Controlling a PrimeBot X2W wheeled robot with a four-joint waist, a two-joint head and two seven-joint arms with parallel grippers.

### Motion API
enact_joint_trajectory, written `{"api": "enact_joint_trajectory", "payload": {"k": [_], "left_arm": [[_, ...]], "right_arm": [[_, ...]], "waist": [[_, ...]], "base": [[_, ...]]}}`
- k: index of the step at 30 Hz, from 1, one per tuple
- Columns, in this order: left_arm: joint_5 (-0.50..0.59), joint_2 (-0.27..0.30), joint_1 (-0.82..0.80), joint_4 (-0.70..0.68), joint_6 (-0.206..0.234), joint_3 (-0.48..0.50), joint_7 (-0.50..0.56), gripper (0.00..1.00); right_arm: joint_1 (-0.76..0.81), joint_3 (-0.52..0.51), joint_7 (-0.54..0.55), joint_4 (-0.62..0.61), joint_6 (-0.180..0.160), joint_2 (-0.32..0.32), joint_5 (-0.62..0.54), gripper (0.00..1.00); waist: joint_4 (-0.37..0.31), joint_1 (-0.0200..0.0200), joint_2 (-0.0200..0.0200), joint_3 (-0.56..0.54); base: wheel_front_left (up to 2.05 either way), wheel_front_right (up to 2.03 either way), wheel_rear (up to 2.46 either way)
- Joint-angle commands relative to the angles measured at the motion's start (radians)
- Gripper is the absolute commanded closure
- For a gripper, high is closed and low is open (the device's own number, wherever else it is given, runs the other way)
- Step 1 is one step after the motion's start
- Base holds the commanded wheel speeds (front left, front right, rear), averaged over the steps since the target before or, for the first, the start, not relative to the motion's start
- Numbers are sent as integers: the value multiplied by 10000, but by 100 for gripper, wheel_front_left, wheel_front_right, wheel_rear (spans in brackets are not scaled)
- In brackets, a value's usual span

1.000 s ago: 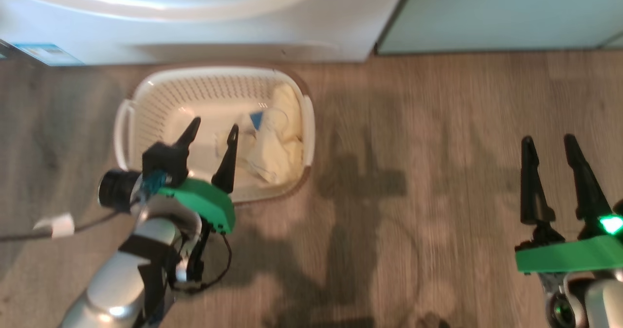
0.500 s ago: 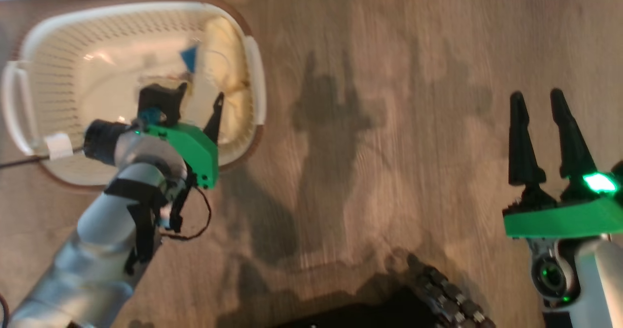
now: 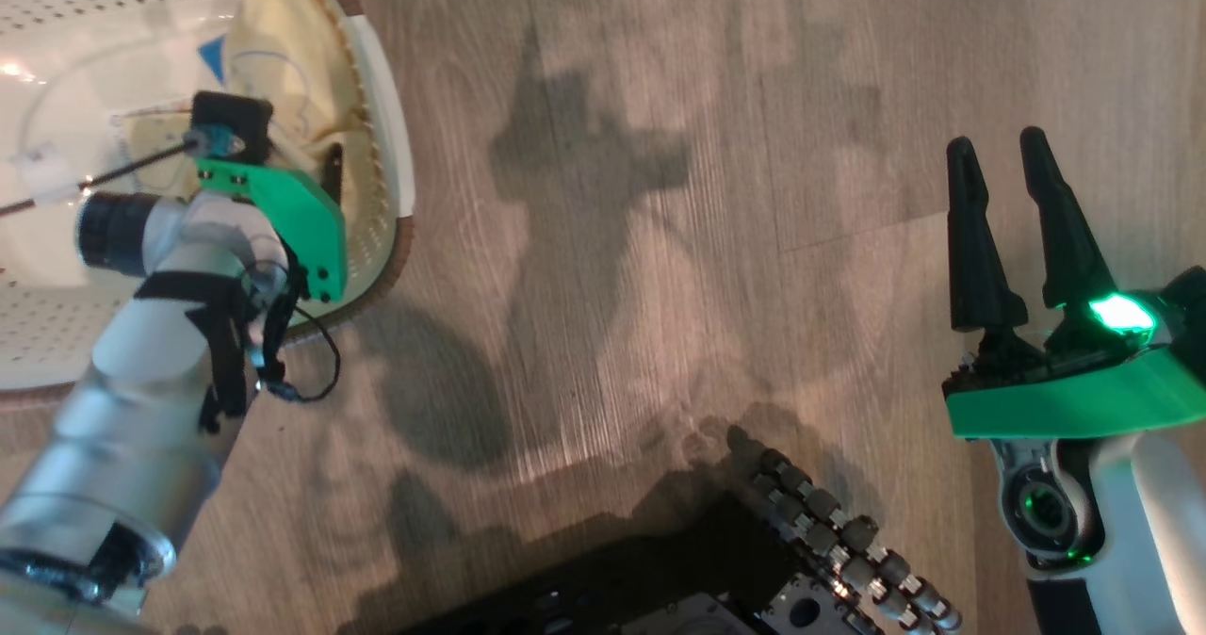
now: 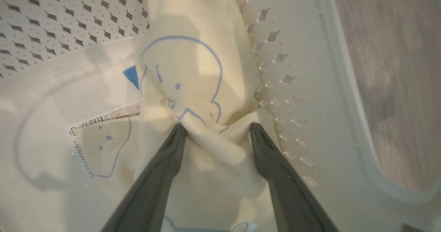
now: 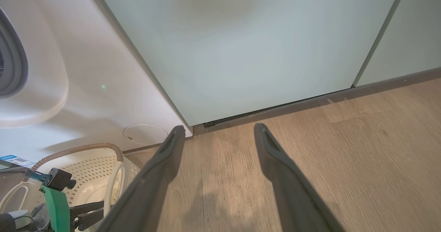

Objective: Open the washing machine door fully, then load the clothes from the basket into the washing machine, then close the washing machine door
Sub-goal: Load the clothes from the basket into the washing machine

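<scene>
The cream basket (image 3: 382,79) sits on the floor at the head view's upper left, with the pale yellow clothes (image 3: 283,51) lying against its right wall. My left gripper (image 3: 287,159) reaches down into it. In the left wrist view the left gripper (image 4: 218,128) is open, both tips pressed into a bear-face garment (image 4: 193,70), with a fold of cloth between them. A small blue tag (image 4: 132,77) shows beside it. My right gripper (image 3: 1003,159) hangs open over bare floor, nothing between its fingers. The white washing machine (image 5: 86,73) stands behind the basket (image 5: 100,165); its door is partly in view.
Pale mint cabinet panels (image 5: 241,46) stand right of the machine. A round service flap (image 5: 144,134) and a blue sticker (image 5: 13,159) sit low on the machine. My black base (image 3: 660,588) and its cable chain (image 3: 848,550) fill the head view's bottom. Wooden floor (image 3: 660,239) lies between the arms.
The head camera has tilted down, so the basket slid to the upper left and the machine left the view. My left gripper has gone deeper into the basket onto the clothes.
</scene>
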Motion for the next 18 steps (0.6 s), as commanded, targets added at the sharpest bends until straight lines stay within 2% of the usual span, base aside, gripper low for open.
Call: {"api": "enact_joint_trajectory", "payload": {"k": [1, 14, 15, 16, 17, 18], "left_arm": [[-32, 93, -79, 53, -45, 202, -2, 0], [-559, -680, -1542, 2960, -325, 329, 564, 0], [-566, -699, -1596, 3114, -352, 316, 567, 17], [-583, -723, -1647, 3253, -395, 310, 551, 68], [-593, -732, -1691, 3377, -439, 302, 510, 86], [-606, -739, -1723, 3494, -464, 301, 450, 100]], "right_arm": [[166, 175, -92, -221, -29, -114, 89, 0], [-91, 450, -93, -162, -29, -114, 343, 0], [-96, 448, -93, -163, -29, -114, 352, 0], [-99, 439, -93, -163, -29, -114, 356, 0], [-101, 428, -93, -162, -29, -114, 364, 0], [-98, 412, -93, -158, -29, -114, 369, 0]], "waist": [[-96, -1, 0, 83], [-166, -1, 0, 251], [-170, -1, 0, 244], [-169, -1, 0, 237], [-166, -1, 0, 228], [-154, -1, 0, 210]], "base": [[0, 0, 0], [0, 0, 0], [0, 0, 0], [0, 0, 0], [0, 0, 0], [0, 0, 0]]}}
